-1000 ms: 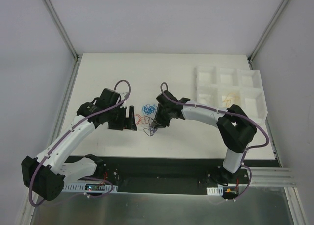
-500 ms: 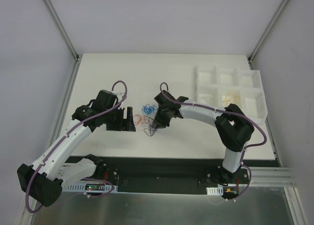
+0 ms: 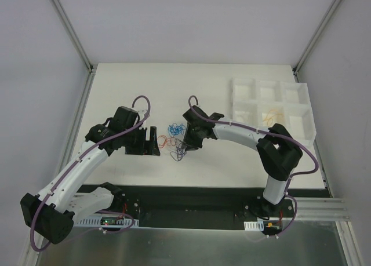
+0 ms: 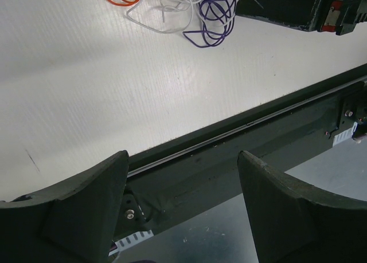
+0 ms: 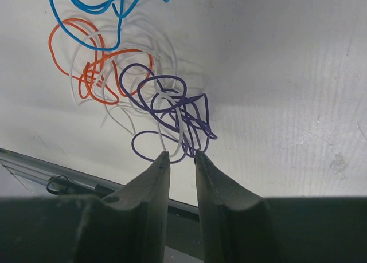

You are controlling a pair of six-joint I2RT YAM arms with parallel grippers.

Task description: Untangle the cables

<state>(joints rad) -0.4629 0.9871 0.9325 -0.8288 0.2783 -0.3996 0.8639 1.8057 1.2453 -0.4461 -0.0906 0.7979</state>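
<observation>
Several hair-thin curly wires (image 3: 174,139), blue, orange, white, purple, lie tangled on the white counter (image 3: 127,92). Right claw (image 5: 182,155), barely parted, noses the purple loop (image 5: 172,111), probably to tease it free; left claw (image 4: 180,160) spread, empty.

The cables (image 3: 168,141) lie in a small blue, orange and dark tangle on the white surface (image 3: 133,86), between the left hand (image 3: 152,142) and the right hand (image 3: 186,145). A white compartment tray (image 3: 293,98) sits at far right.

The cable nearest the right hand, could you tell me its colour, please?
That cable is purple, best seen in the right wrist view.
</observation>
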